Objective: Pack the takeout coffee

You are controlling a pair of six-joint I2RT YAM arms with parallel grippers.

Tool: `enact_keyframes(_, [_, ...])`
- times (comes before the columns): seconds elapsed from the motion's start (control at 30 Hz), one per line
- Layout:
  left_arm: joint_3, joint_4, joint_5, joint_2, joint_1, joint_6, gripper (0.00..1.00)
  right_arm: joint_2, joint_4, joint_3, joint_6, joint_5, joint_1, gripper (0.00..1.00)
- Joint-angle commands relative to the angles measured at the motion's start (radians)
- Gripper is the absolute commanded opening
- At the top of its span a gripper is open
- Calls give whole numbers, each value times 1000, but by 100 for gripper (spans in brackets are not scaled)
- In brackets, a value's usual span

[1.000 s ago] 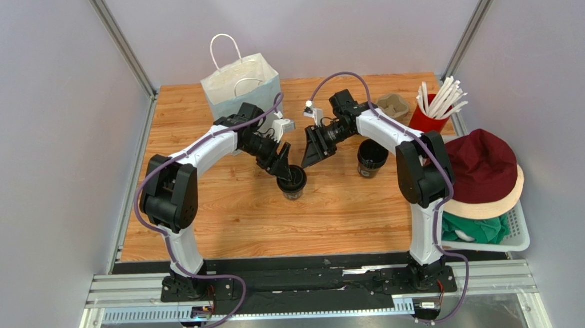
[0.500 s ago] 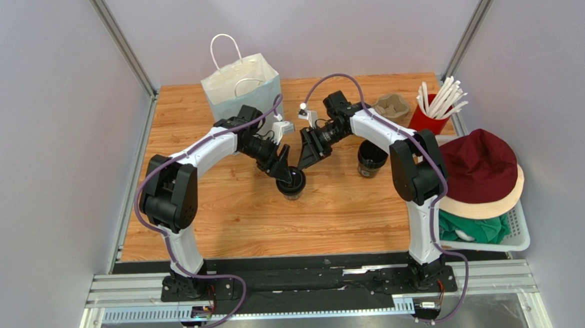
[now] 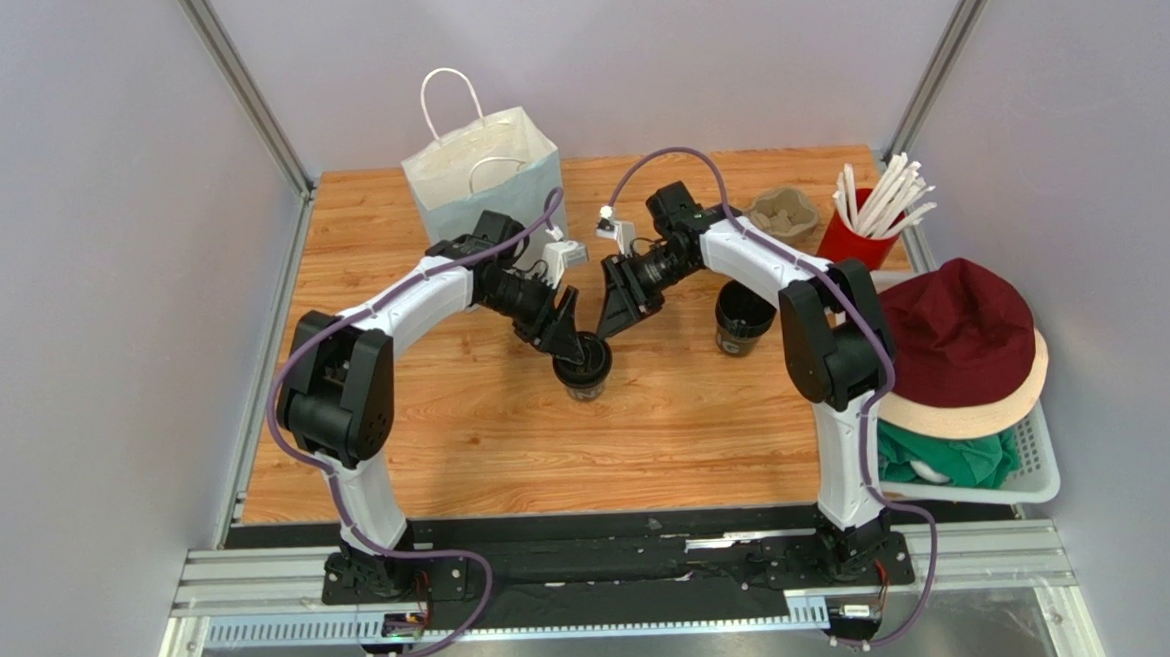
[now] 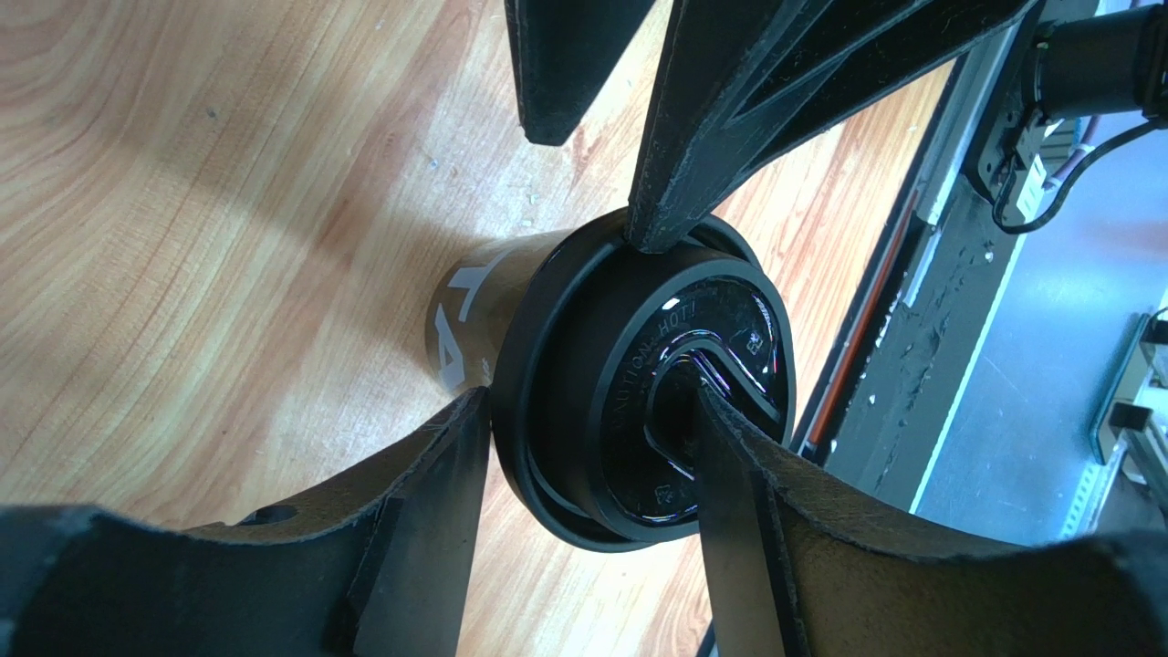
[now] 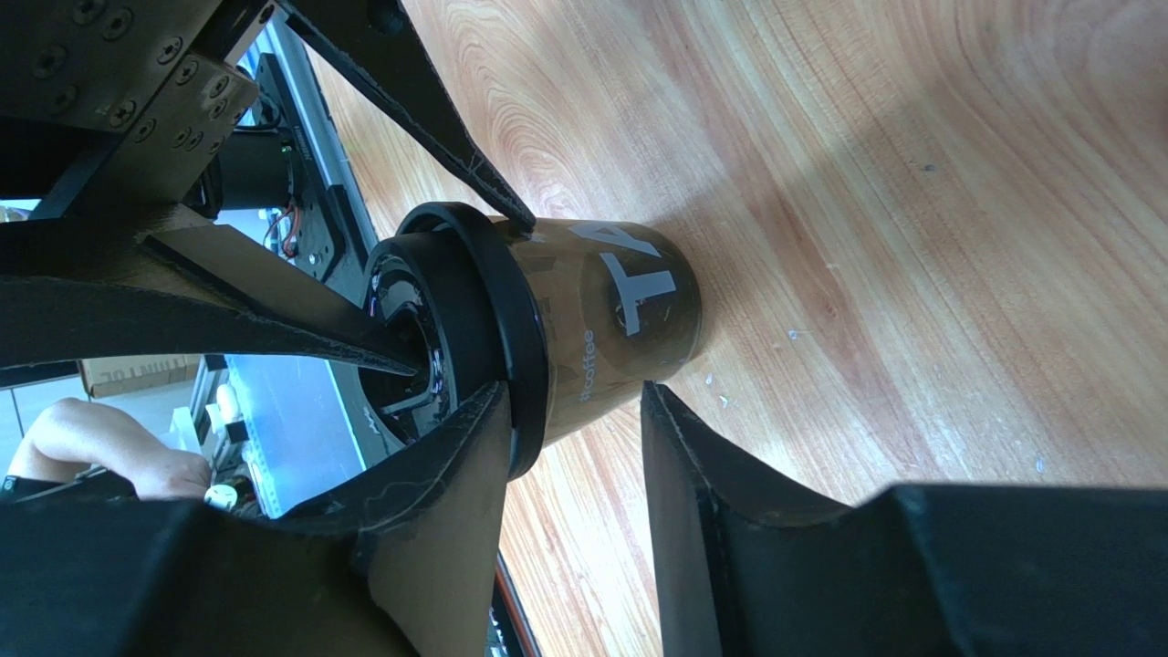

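Takeout coffee (image 3: 584,369), black-lidded, white-lettered, in left end effector (image 4: 583,404); right end effector (image 5: 573,404) ajar.

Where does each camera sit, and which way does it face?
Top external: above, behind the robot, facing down at the table; left arm, right arm show.
Left wrist: looks past the left end effector at the lidded coffee cup.
Right wrist: past the right end effector at the cup's side.
Wrist views share that cup.

Black coffee cup (image 3: 584,366), lidded, upright — centre of table (image 3: 446,426)
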Motion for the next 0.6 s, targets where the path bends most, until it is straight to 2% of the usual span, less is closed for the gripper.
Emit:
enact_keyframes(0.0, [-42,4,-226,60,-2,66,57,48,-22,2,-27,84,35,42])
enact_keyframes(0.13, [-48,7,-240,64,-2,69,52,57,-31,-4,-38,122,48,40])
enact_keyframes(0.43, [-74,10,-276,60,-2,80,50,60,-43,-32,-65,279,93,40])
enact_keyframes(0.57, [-84,10,-291,58,-2,81,46,60,-43,-49,-87,374,122,40])
